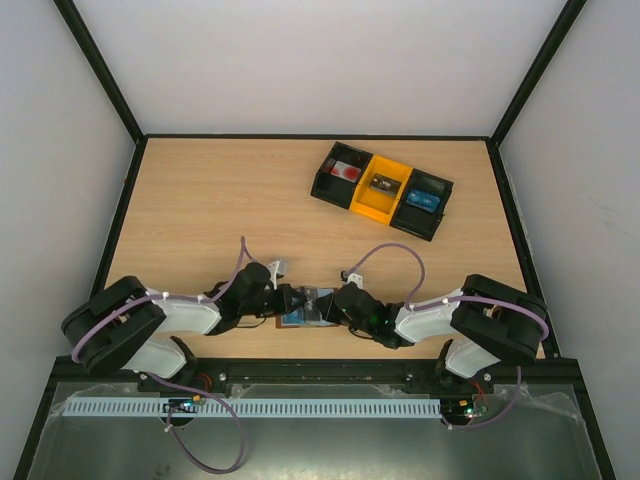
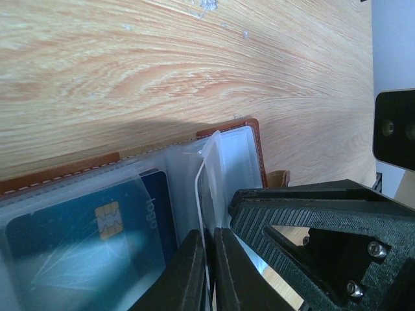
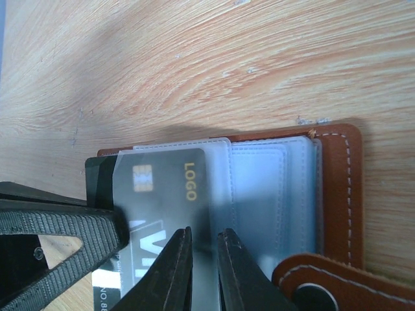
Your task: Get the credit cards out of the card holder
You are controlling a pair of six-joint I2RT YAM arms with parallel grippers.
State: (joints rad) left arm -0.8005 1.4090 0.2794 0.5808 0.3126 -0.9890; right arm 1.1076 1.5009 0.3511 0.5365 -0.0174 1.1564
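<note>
Brown leather card holder (image 1: 300, 319) lay open on the table (image 1: 200, 200) at 6 o'clock, right between the two arms. Black-and-yellow tray of bins (image 1: 368, 207) sat well apart at 1 o'clock.

Left hand (image 2: 207, 272) had its fingers pressed nearly together, pinching a clear sleeve (image 2: 214, 162) of the holder that stood up between them. A blue card (image 2: 78, 259) with a chip sat inside another sleeve at 8 o'clock in that view, not yet out.

Right hand (image 3: 204, 272) was also almost closed, fingers slightly apart over a grey card (image 3: 165, 188) marked LOGO under a frosted sleeve. Could not tell whether the grip took the card alone, the sleeve with it, or neither. Snap tab (image 3: 324, 285) lay at 5 o'clock in the right wrist view, undone.

Step in hand, as judged: turning a sleeve of the holder over, with the left hand pinching it. No card seen loose on the table, so the task looked early.

Next move probably called for the left hand to lay the sleeve over to the left. Main risk: the whole holder dragging along, or the thin sleeve slipping.
</note>
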